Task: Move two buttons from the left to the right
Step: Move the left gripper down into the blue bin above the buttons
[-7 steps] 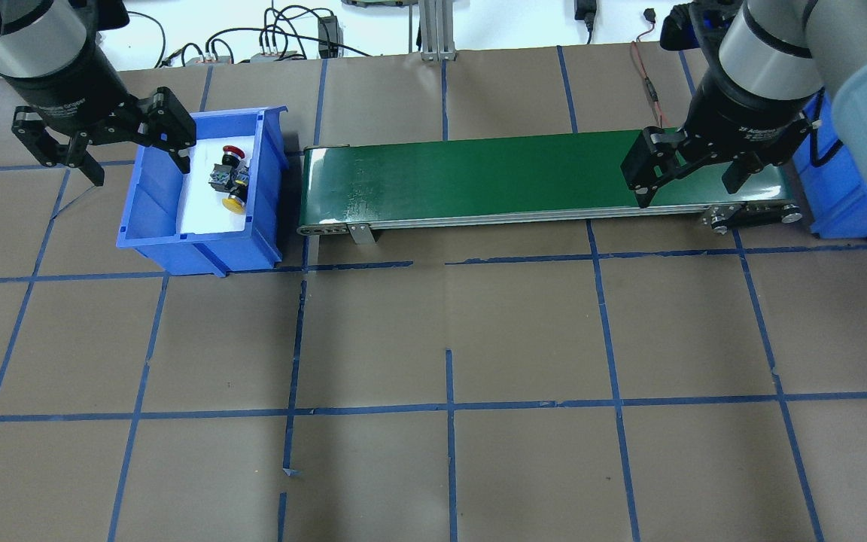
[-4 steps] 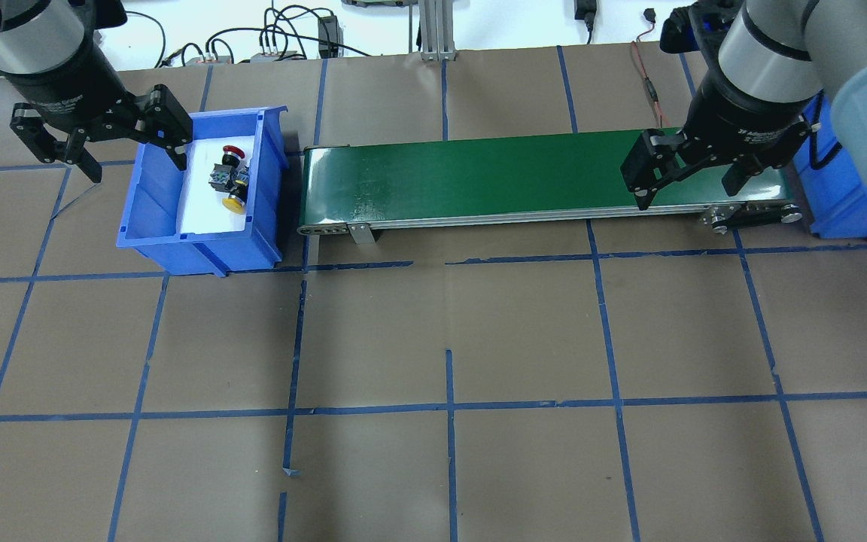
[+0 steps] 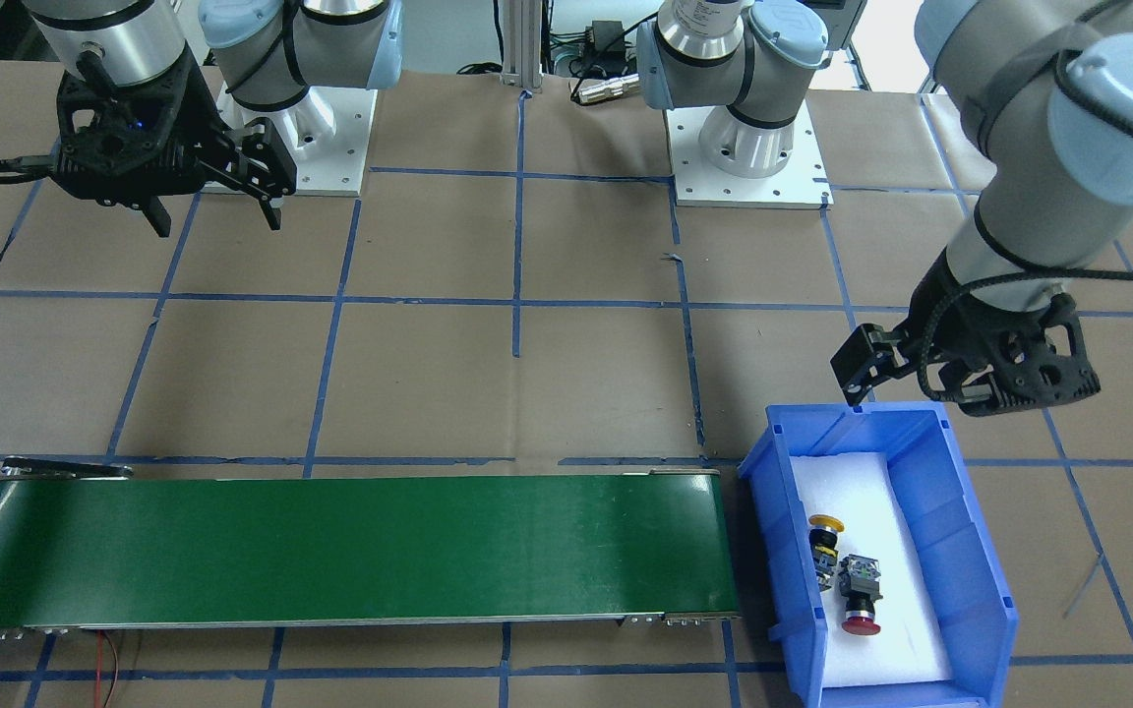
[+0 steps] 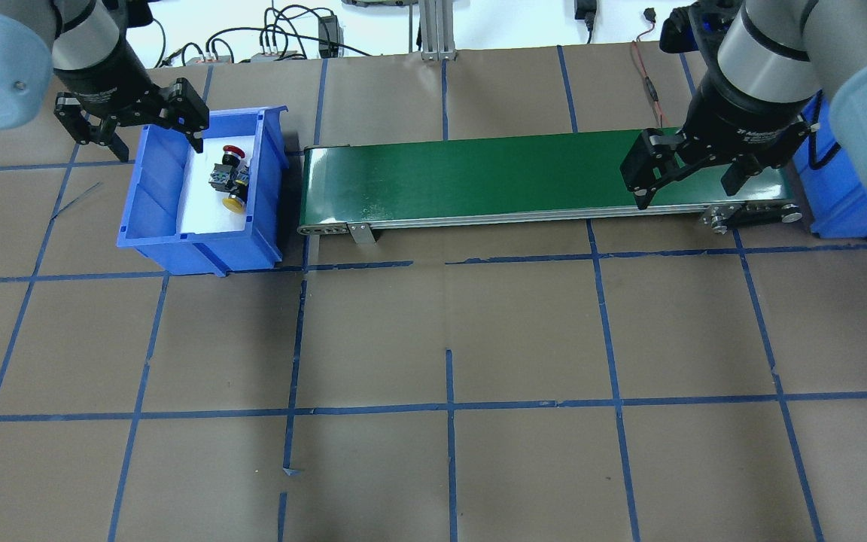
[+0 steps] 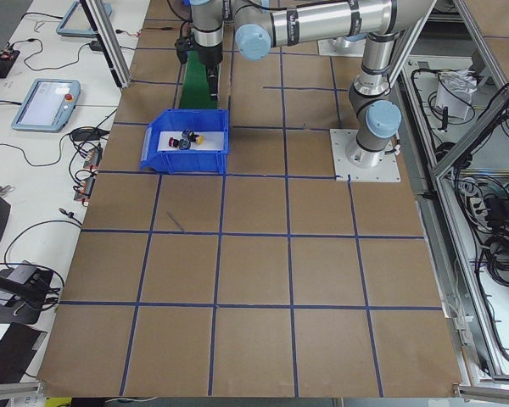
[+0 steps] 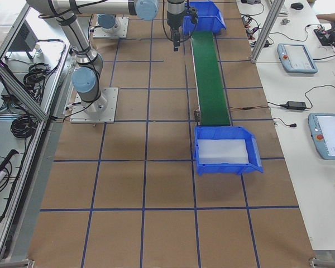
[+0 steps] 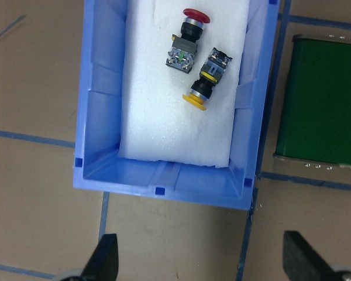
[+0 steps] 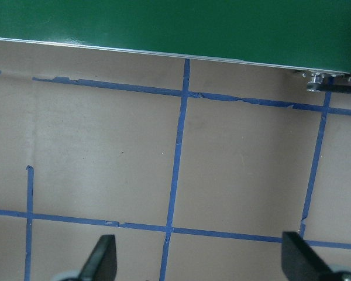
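Two buttons lie side by side on white foam in the blue bin (image 4: 155, 218) on the left. The red-capped button (image 4: 229, 159) (image 3: 860, 595) (image 7: 187, 38) lies farther from the robot than the yellow-capped button (image 4: 235, 194) (image 3: 825, 539) (image 7: 206, 82). My left gripper (image 4: 153, 143) (image 3: 921, 393) (image 7: 202, 263) hangs open, high above the bin, holding nothing and well clear of both buttons. My right gripper (image 4: 685, 192) (image 3: 217, 216) (image 8: 199, 260) is open and empty near the right end of the green conveyor belt (image 4: 479, 177).
The conveyor (image 3: 350, 551) runs between the left bin and a second blue bin (image 4: 847, 196) (image 6: 226, 151) at the right, lined with bare white foam. Brown paper with a blue tape grid covers the table. Cables lie along the far edge.
My left gripper has shifted right and toward the table's far side, from beside the bin's left wall to over the bin. It stays open. The right arm and buttons have not moved.
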{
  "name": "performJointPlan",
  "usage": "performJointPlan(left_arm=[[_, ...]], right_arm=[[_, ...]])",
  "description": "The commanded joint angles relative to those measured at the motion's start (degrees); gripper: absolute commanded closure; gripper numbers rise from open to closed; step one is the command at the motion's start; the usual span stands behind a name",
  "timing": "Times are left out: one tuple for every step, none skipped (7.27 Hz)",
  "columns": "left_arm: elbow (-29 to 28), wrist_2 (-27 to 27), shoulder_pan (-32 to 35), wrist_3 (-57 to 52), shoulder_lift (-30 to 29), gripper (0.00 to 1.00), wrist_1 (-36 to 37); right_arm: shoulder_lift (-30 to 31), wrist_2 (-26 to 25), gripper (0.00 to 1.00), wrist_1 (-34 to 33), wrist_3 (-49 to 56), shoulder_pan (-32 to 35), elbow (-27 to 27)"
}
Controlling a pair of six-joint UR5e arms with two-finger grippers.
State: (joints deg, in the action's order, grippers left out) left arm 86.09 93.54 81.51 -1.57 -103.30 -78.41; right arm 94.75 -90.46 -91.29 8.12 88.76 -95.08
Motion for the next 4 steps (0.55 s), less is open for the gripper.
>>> performJointPlan(left_arm=[[-0.14,-0.02,-0.12,-1.24,-5.58,0.00,5.97],[-0.14,-0.20,-0.12,-1.24,-7.07,0.00,8.08],[-0.05,-0.20,-0.12,-1.93,-7.87,0.00,9.32],[-0.05,-0.28,-0.12,-3.86,-8.84,0.00,10.11]], right_arm=[[-0.18,-0.06,0.00,-0.29,-0.04,0.01,-0.02],[-0.18,-0.06,0.00,-0.29,-0.04,0.01,-0.11],[-0.18,-0.06,0.00,-0.29,-0.04,0.01,-0.11],[-0.18,-0.15,0.00,-0.29,-0.04,0.01,-0.19]])
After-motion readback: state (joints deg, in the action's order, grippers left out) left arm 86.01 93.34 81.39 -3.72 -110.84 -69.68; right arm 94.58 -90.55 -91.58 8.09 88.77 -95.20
